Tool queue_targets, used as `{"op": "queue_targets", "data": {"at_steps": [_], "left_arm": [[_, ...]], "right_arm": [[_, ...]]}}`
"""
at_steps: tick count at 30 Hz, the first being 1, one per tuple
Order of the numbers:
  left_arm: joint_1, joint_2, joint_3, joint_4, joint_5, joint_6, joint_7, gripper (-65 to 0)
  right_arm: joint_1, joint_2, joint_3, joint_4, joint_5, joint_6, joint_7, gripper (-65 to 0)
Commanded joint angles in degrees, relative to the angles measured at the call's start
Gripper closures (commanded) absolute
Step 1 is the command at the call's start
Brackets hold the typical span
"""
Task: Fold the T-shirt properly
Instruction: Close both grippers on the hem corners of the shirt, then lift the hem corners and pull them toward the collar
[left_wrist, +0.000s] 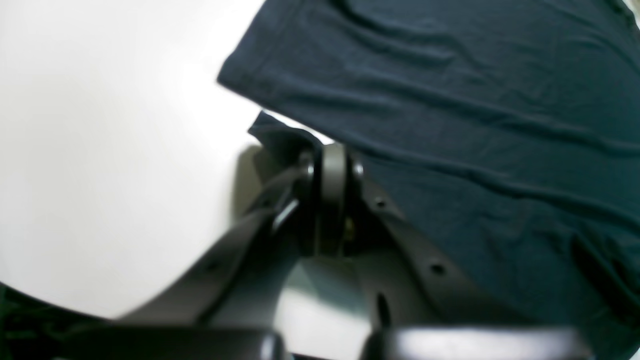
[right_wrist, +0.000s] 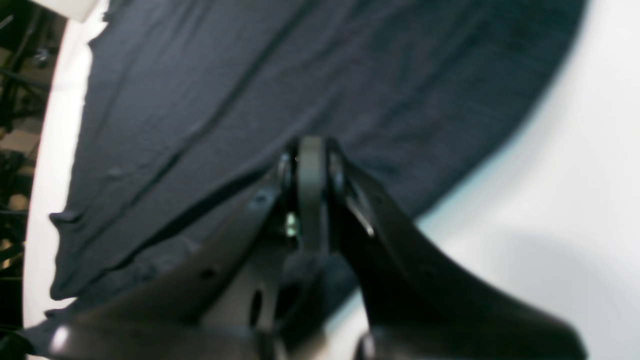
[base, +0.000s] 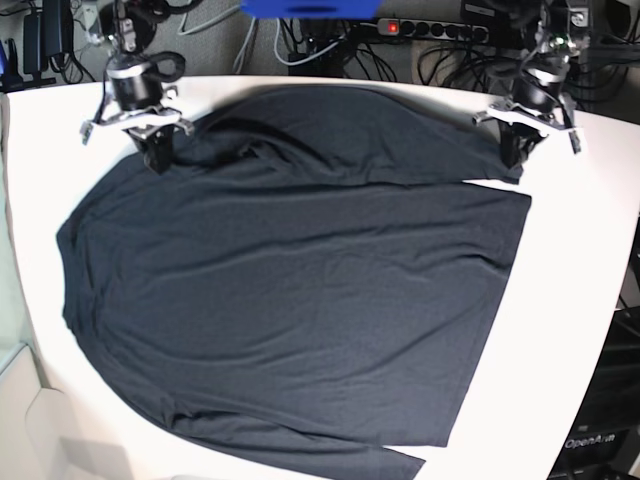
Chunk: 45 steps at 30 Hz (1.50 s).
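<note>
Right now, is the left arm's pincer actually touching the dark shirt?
Touching. In the left wrist view the left pincer is shut on a corner of the T-shirt, with the cloth pinched at its tips above the white table.

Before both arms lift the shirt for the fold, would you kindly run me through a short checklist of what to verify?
1. Left hand shut on the T-shirt at its far edge: ok.
2. Right hand shut on the T-shirt's far edge: ok; its jaws are pressed together over cloth in the right wrist view.
3. Both hands at the same far edge: ok.
4. Cloth flat: not ok, bunched between the hands.
5. Cloth fully on the white table: cannot tell; the near hem meets the picture's edge.
</note>
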Motion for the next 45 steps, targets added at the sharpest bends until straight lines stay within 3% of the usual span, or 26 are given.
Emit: {"op": "queue_targets", "data": {"at_steps": [1,3,11,14,21,28,40,42,45], "left_arm": [[-0.8,-0.7,-1.1,1.3,-0.3,-0.3,-1.6,0.0],[-1.9,-0.4,-2.4,1.4,-0.3,-0.3,-1.0,0.0],[-5.1,2.1,-8.6,4.3,0.2,-0.8,12.0,0.0],[-5.1,2.8,-9.4,4.3,0.2,-0.9,12.2,0.0],[-4.9,2.7,-9.2,4.3,0.2,-0.9,12.2,0.0],[-4.6,2.7,-9.1,4.1,0.3,-0.9,12.2,0.0],[-4.5,2.8,-9.1,3.9,0.3,-0.9,12.2,0.0],[-4.5,2.8,-9.0,3.8,0.3,-0.9,12.2,0.0],[-4.5,2.8,-9.0,3.8,0.2,-0.9,12.2,0.0]], "right_arm": [[0.1,0.8,0.9,1.2,0.5,0.2,1.2,0.0],[1.1,1.5,1.0,1.2,0.6,0.2,1.2,0.0],[-0.1,1.9,1.1,0.9,0.8,0.1,1.1,-0.5],[-1.2,1.4,1.0,0.9,0.8,0.1,1.1,-5.2],[-2.2,0.2,0.9,-2.2,0.8,0.1,1.1,-23.2],[-1.8,-1.0,0.8,-6.1,0.8,0.1,1.1,-26.7],[0.4,-0.9,-2.8,-7.3,0.8,0.3,1.1,-25.8],[1.2,-0.8,-2.9,-7.3,0.8,0.3,1.1,-22.0],[2.3,-0.7,-2.9,-7.3,0.8,0.3,1.0,-7.2]]}}
